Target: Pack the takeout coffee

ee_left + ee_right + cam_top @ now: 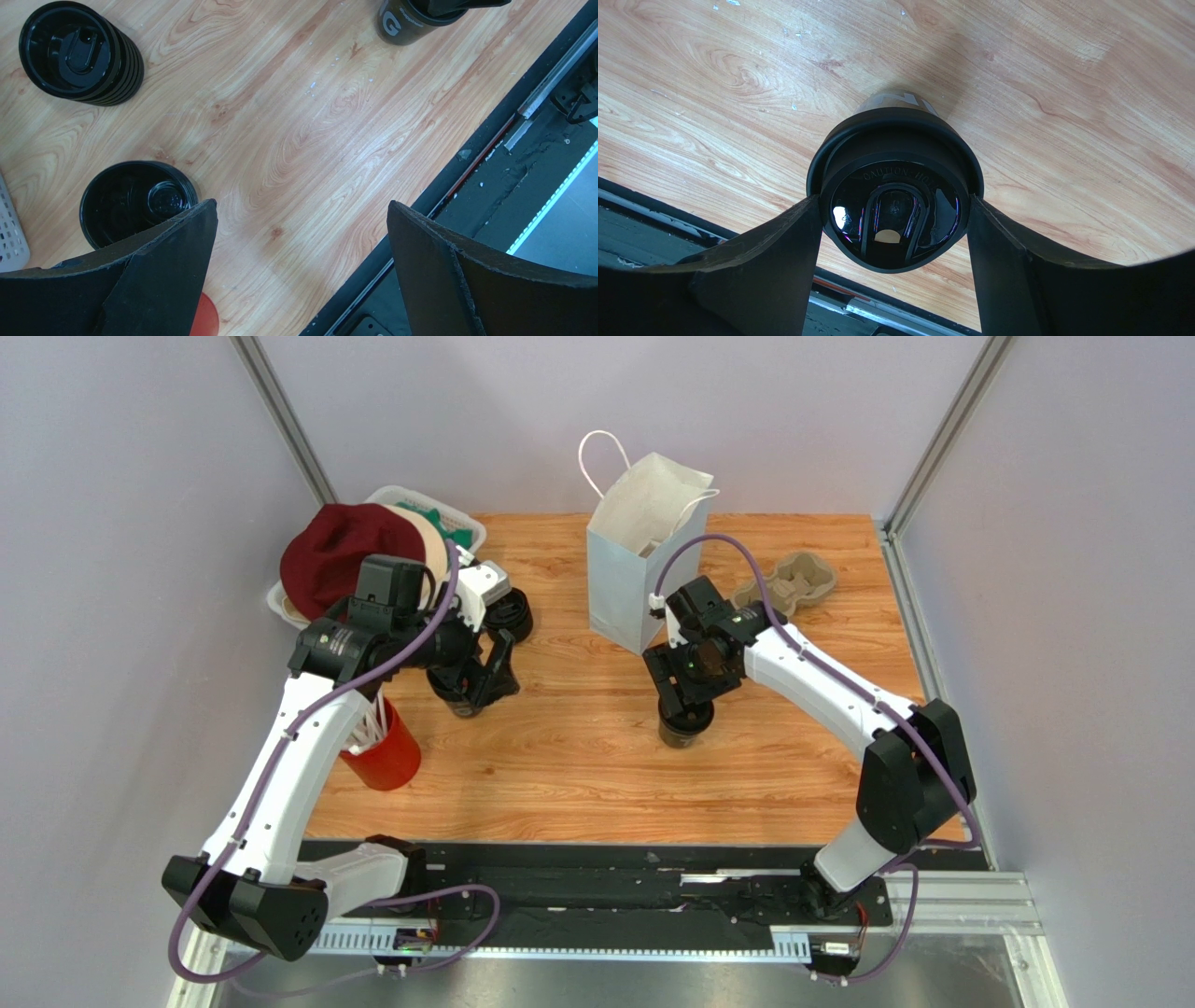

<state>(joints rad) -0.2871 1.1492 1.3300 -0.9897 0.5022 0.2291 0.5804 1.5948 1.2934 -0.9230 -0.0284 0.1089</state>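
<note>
Red cup of white straws point(382, 752) nearest, at left edge of counter point(589, 784). Takeout coffee point(896, 175) upright mid-counter, black lid on. Right pincer point(892, 206) over it, fingers point(777, 259) against lid's two sides, gripping cup; base on wood. Left pincer point(302, 217) wide, holding nothing, hovering near stack of black lids point(77, 52). Farther back: pale-blue paper bag point(634, 574) standing open, grey pulp tray point(794, 583) to its right. Maroon cap point(337, 553) over white bin point(407, 494), far left.

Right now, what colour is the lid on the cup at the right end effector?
Glossy black lid; the right wrist view shows it best.
</note>
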